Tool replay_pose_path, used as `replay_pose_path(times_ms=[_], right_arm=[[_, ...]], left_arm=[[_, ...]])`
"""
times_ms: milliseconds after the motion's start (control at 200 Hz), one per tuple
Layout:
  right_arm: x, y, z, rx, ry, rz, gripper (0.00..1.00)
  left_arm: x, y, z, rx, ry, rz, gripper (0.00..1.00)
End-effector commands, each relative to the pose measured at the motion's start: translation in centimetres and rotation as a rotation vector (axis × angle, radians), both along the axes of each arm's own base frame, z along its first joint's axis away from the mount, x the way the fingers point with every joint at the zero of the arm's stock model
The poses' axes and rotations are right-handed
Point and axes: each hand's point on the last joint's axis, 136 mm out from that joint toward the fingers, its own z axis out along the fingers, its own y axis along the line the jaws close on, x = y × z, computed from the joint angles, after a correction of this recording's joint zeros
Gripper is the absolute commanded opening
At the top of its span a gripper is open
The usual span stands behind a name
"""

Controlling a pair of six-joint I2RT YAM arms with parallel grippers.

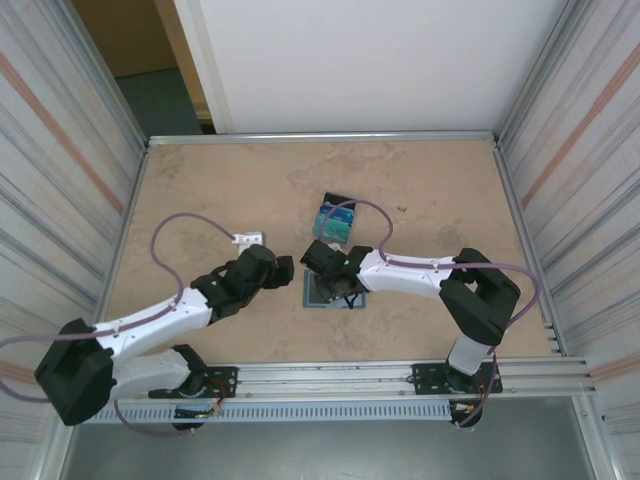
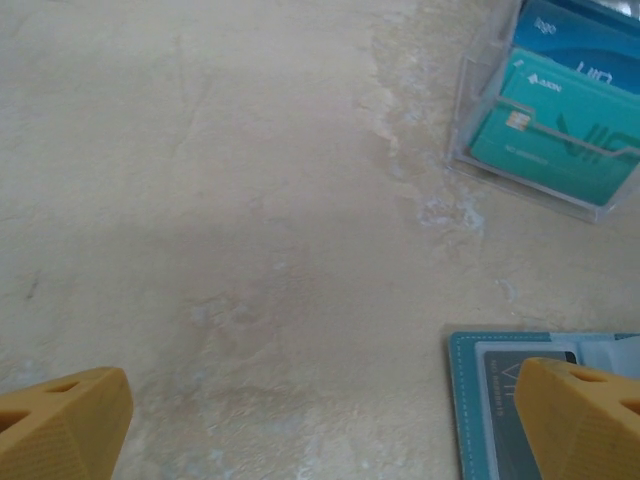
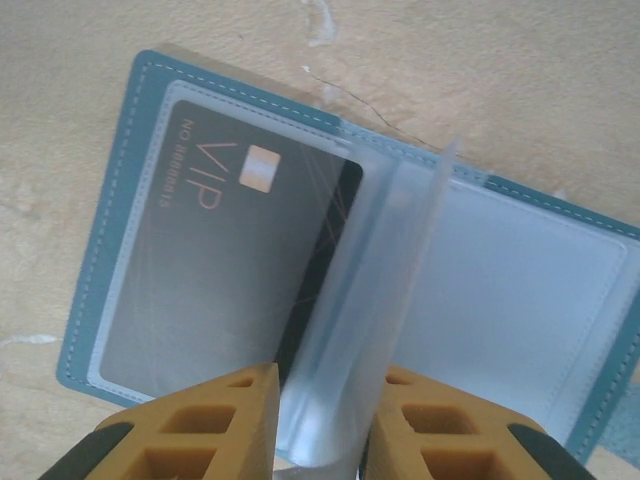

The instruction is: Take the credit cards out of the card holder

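The card holder [image 3: 110,250] lies open on the table, with a teal stitched border and a pale lining. A dark VIP card [image 3: 230,270] sits in its left pocket. My right gripper [image 3: 325,390] is part open around the holder's clear inner sleeve leaves [image 3: 385,270], which stand up along the fold. In the top view this gripper [image 1: 338,284] is over the holder [image 1: 314,291]. My left gripper [image 2: 320,405] is open over bare table, just left of the holder's corner [image 2: 462,400]. Teal-green and blue credit cards [image 2: 555,130] stand in a clear tray beyond it.
The clear tray [image 1: 335,218] with cards sits behind the holder, mid-table. A small white piece [image 1: 248,239] is fixed to the left gripper [image 1: 280,270]. Metal walls ring the table; the arms' base rail runs along the near edge.
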Motion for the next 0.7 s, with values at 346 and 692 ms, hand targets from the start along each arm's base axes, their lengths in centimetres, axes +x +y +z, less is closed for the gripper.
replay_pose_path(times_ms=[346,692], right_arm=[[0.6,-5.3,0.6,-0.04,-0.035,-0.143,0.29],[1.4,-7.5,0.3,-0.021,-0.02,-0.202,0.29]], left_arm=[[0.5,-5.0,-2.2,0.153,0.04,-0.195,0.99],[-0.7,-5.3,-5.0,0.224,0.094,-0.22,0.99]])
